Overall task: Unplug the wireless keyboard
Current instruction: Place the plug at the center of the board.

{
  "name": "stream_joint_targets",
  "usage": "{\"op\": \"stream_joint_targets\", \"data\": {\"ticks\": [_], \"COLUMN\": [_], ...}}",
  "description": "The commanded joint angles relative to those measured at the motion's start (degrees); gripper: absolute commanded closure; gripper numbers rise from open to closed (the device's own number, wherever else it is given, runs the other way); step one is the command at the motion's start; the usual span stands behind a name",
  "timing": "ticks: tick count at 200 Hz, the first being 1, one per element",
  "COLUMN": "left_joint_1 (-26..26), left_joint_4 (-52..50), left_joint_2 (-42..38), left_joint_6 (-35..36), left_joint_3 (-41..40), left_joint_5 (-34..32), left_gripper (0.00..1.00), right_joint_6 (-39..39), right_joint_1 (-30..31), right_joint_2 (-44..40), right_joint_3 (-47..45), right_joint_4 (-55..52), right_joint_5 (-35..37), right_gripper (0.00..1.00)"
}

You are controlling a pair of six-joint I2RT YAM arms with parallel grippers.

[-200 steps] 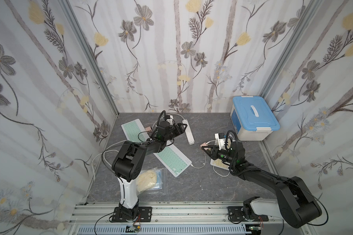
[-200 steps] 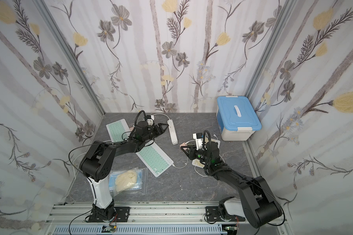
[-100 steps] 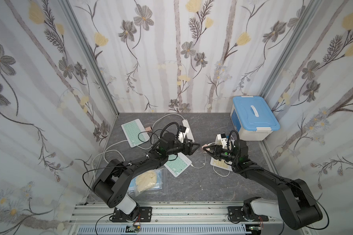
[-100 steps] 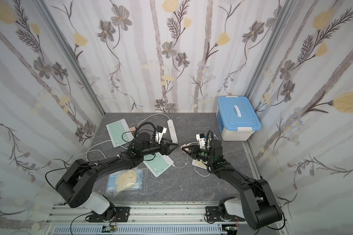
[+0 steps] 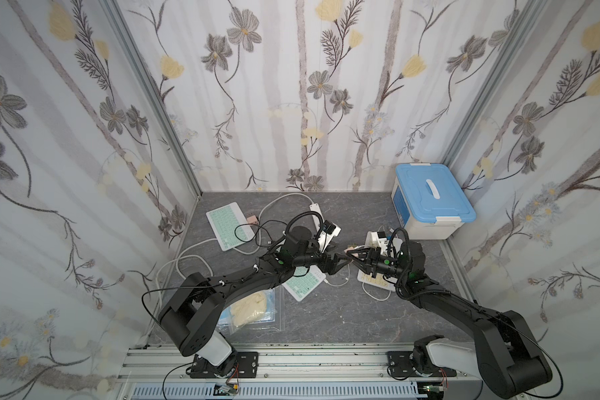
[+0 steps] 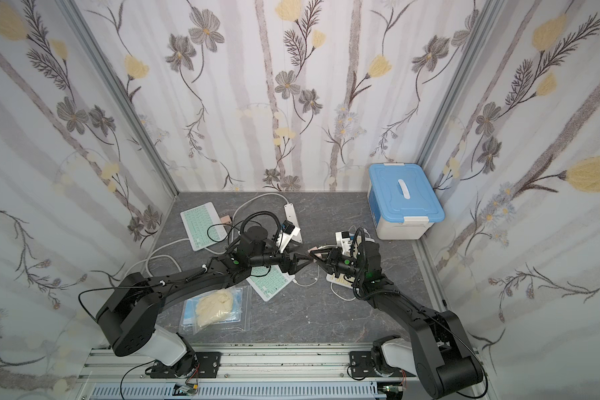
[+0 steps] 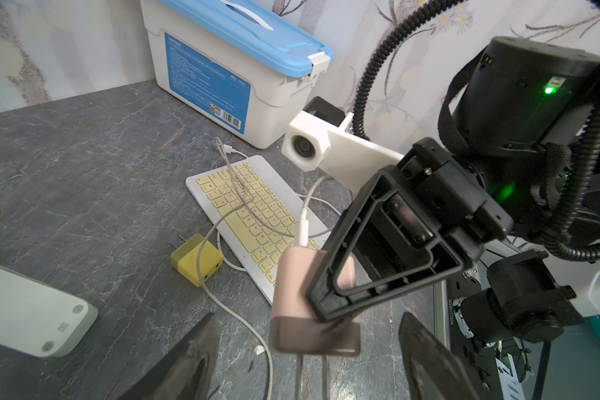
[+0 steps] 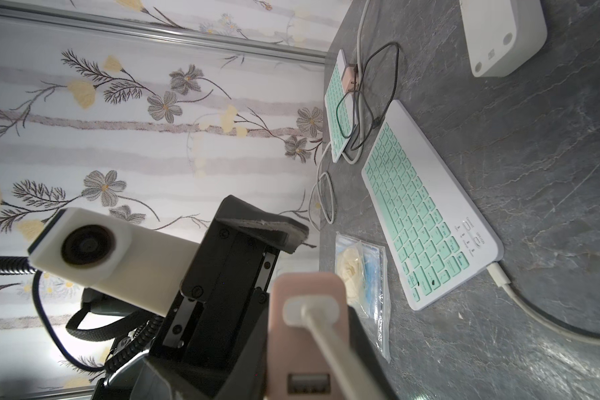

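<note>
A pink charger (image 7: 312, 294) with a white cable plugged into it hangs above the table, and my right gripper (image 8: 305, 346) is shut on it. My left gripper (image 7: 308, 317) is open, one finger on each side of the charger's pronged end without touching it. In both top views the two grippers meet mid-table, left gripper (image 5: 343, 261) facing right gripper (image 5: 356, 257). The mint wireless keyboard (image 8: 426, 221) lies under my left arm with a white plug (image 8: 497, 275) in its corner port. My left arm partly hides that mint keyboard (image 5: 305, 281).
A second mint keyboard (image 5: 226, 225) with another pink charger (image 5: 252, 219) lies at the back left. A white power strip (image 5: 317, 214) sits behind. A yellow keyboard (image 7: 253, 214) and yellow charger (image 7: 196, 258) lie under my right arm. Blue-lidded box (image 5: 430, 207) back right; bagged item (image 5: 250, 308) front left.
My left arm swung from the back by the power strip to mid-table, and its open jaws now flank the pink charger. The right gripper kept its grip and rose slightly.
</note>
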Motion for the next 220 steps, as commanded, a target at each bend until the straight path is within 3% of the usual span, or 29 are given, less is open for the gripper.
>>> {"op": "stream_joint_targets", "data": {"ticks": [1,21,61,87,119,139,166,211,220], "left_joint_1": [-0.5,-1.0,-1.6,-1.8,-1.7,-1.8,-1.8,-1.7,-1.8], "left_joint_4": [-1.5,-2.0,-2.0,-1.8,-1.7,-2.3,-2.5,-4.5,-5.0], "left_joint_2": [0.0,-0.3,1.1,1.8,1.6,1.9,1.4,1.0,0.9], "left_joint_6": [3.1,3.4,3.2,3.3,3.6,3.9,4.2,4.4,4.3], "left_joint_3": [0.6,0.5,1.4,2.7,3.2,3.4,3.0,3.5,3.7], "left_joint_5": [1.2,1.4,0.1,-1.1,-1.9,-1.8,-1.7,-3.9,-5.8], "left_gripper": [0.18,0.23,0.18,0.25,0.39,0.54,0.63,1.00,1.00], "right_joint_6": [3.7,5.1,8.1,7.8,8.3,9.1,10.5,10.4,9.9], "right_joint_1": [-0.1,-0.1,-0.1,0.0,0.1,0.1,0.3,1.1,1.1], "right_joint_2": [0.1,0.4,1.1,0.6,1.0,1.4,1.9,2.1,2.1], "right_joint_3": [-0.7,-1.2,-0.7,-0.4,-0.8,-1.0,-1.3,-1.6,-1.6], "right_joint_4": [6.3,7.5,10.6,10.1,10.8,11.6,13.5,13.3,13.3], "right_joint_5": [0.2,-0.1,-1.1,-0.8,-0.5,-0.7,-1.0,0.7,0.8], "right_gripper": [1.00,1.00,1.00,1.00,1.00,1.00,1.00,1.00,1.00]}}
